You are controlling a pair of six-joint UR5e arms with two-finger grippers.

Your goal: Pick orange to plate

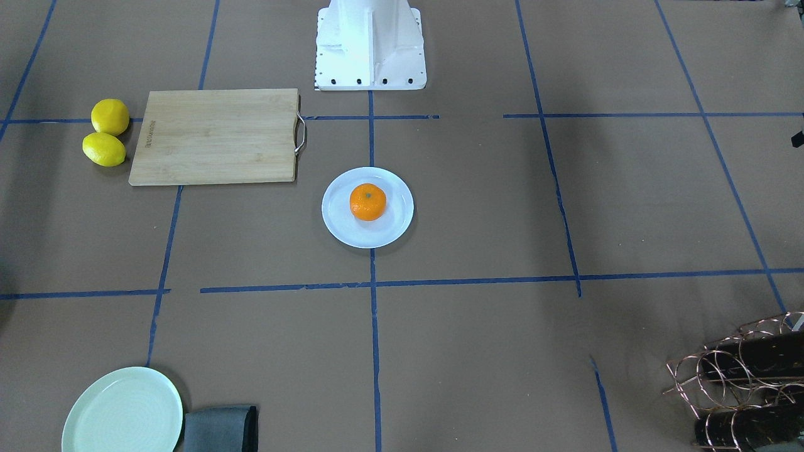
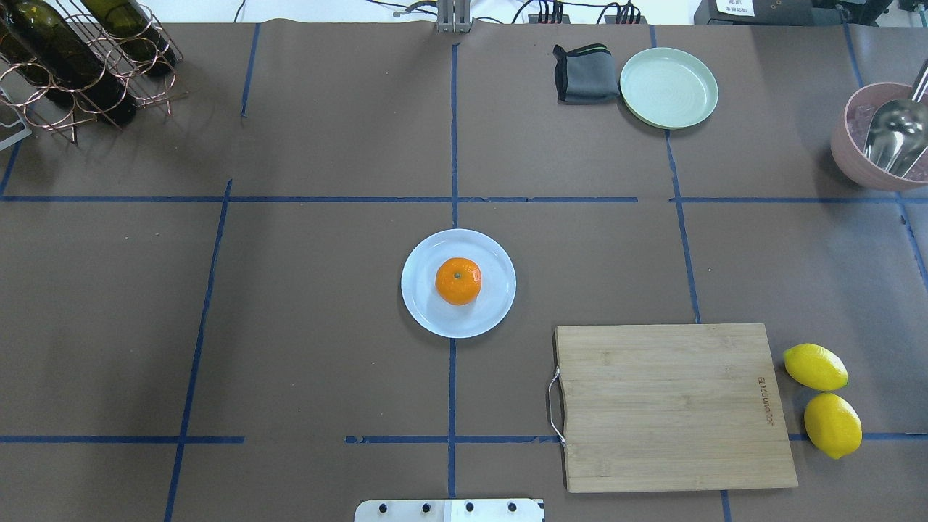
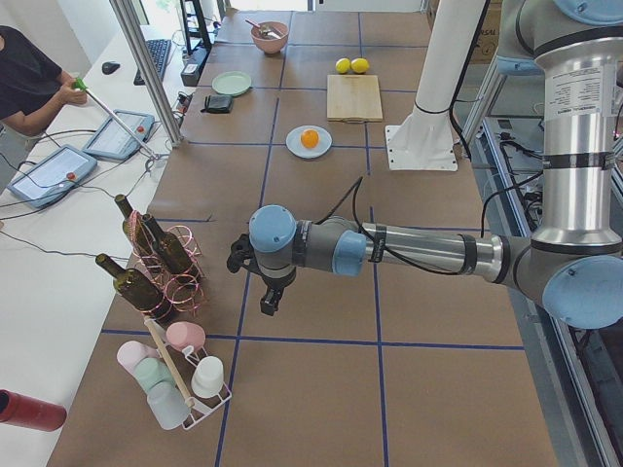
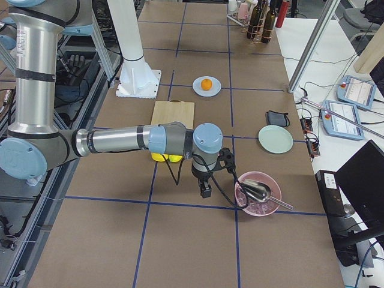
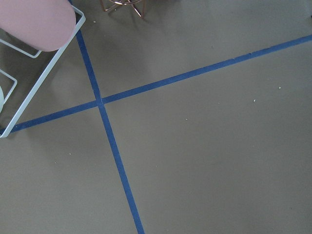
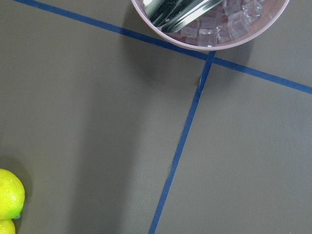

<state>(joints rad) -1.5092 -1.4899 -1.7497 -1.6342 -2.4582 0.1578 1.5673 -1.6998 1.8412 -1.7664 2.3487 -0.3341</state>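
Orange (image 1: 367, 201): small, round, bright-orange fruit with a dark green stem dimple; sits stem-up near the middle of the plate, free of both arms.
Plate (image 2: 428, 319): round, pale bluish-white, faintly ridged; lies flat at the table's middle across a tape line, in front of the white robot pedestal (image 1: 369, 44), bearing the orange.
Left arm: stretched low over the robot's left end of the table; left gripper (image 3: 275, 300) points down beside the copper wire wine rack (image 2: 72, 58); seen from the side only, so jaw opening cannot be told.
Right arm: stretched low over the robot's right end; right gripper (image 4: 206, 191) hangs between the two yellow lemons (image 2: 815, 366) and the pink bowl of ice cubes with a metal scoop (image 2: 855, 163); jaw opening cannot be told here either.
Surface: table covered in brown paper (image 2: 290, 290), marked into squares with blue tape (image 2: 452, 391).
On the surface: bamboo cutting board with a metal handle (image 2: 670, 406), just beside the lemons; pale mint-green plate (image 2: 668, 87) touching a folded grey cloth (image 2: 586, 72) at the far edge; white wire rack of pastel cups (image 3: 180, 379) near the wine rack.
Room: white side bench with two grey control tablets (image 3: 49, 175); person in a dark top (image 3: 29, 83) standing at it.
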